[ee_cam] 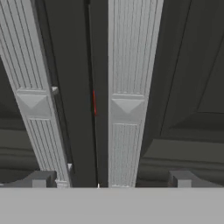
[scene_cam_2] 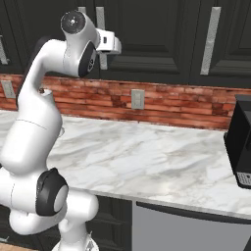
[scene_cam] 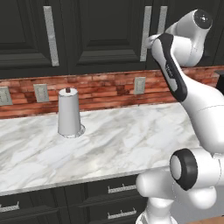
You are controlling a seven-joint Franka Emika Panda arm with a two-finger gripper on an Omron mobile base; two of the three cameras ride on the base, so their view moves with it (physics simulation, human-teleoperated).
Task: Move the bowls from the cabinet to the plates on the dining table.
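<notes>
The black cabinet (scene_cam: 100, 35) has its panelled doors shut. The bowls are hidden behind them. My arm reaches up to the pair of silver bar handles (scene_cam: 145, 33) where two doors meet. In the hand view my gripper (ee_cam: 111, 181) is open, close in front of the doors. One handle (ee_cam: 127, 87) runs between the fingertips (ee_cam: 181, 179), and the other handle (ee_cam: 35, 87) rises just beside the left tip. A thin red sliver (ee_cam: 94, 103) shows in the dark gap between the doors. The white hand (scene_cam_2: 109, 43) sits against the same handles in the right base view. The plates and the dining table are out of view.
Below the cabinet a marble counter (scene_cam: 122, 140) runs along a brick wall (scene_cam: 105, 89) with outlets. A white paper towel roll (scene_cam: 69, 113) stands on it to the left. A black appliance (scene_cam_2: 240, 142) sits at the counter's right end. Black drawers (scene_cam: 118, 189) lie under the counter.
</notes>
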